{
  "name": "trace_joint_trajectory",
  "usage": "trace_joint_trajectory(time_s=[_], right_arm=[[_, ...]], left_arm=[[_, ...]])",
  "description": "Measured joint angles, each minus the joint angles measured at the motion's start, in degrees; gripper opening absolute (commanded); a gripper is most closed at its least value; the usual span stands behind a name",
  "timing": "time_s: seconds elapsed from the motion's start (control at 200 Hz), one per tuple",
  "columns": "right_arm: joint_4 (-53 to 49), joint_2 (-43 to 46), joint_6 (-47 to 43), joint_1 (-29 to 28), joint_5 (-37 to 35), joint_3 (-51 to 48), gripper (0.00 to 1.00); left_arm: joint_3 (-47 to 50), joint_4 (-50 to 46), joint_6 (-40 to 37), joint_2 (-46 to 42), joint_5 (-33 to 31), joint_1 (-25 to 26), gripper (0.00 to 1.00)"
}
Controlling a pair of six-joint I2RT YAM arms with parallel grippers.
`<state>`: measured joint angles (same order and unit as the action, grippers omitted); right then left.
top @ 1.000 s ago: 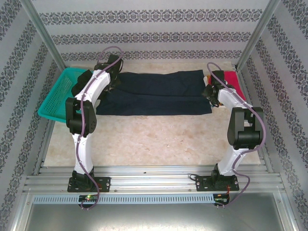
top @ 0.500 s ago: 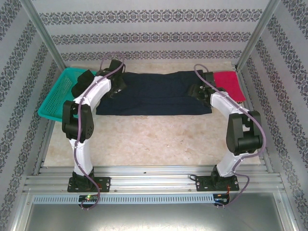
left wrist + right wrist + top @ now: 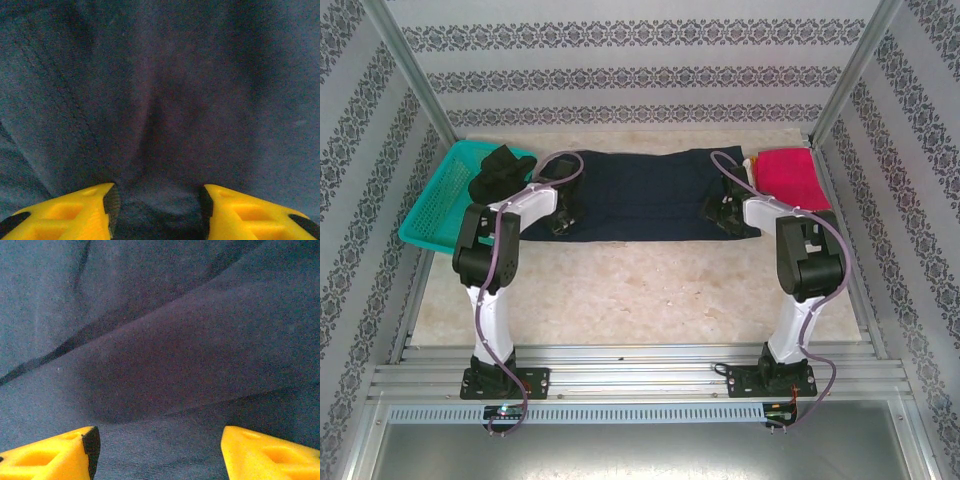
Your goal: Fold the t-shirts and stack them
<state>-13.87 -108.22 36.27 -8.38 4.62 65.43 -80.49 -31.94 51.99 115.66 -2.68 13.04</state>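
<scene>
Navy t-shirt (image 3: pixel 640 190) lies in a long folded band across the far side of the table (image 3: pixel 650 290). The pinkish-red t-shirt (image 3: pixel 790 175) sits just beside its right end, and the black t-shirt (image 3: pixel 498 168) is in the teal basket (image 3: pixel 425 215). Left gripper (image 3: pixel 157 212) hangs low over the left end, fingers spread with a cloth pucker between them, nothing clamped. Right gripper (image 3: pixel 157 452) is over the right end, fingers spread wide. Likely mid-fold. Best to pinch both ends at matching spots, catch every layer, lift together, keep the cloth taut and lay the edges flush.
</scene>
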Motion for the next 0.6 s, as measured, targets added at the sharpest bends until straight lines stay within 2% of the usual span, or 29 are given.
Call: trace_joint_trajectory(time_s=[0.26, 0.6], right_arm=[[-0.90, 6.56, 1.31, -0.02, 0.94, -7.74, 0.66], [-4.63, 21.24, 4.85, -0.02, 1.16, -22.43, 0.65]], left_arm=[[15.52, 2.80, 2.58, -10.69, 1.73, 2.03, 0.50], [25.33, 3.50, 8.46, -18.78, 2.14, 9.51, 0.51]])
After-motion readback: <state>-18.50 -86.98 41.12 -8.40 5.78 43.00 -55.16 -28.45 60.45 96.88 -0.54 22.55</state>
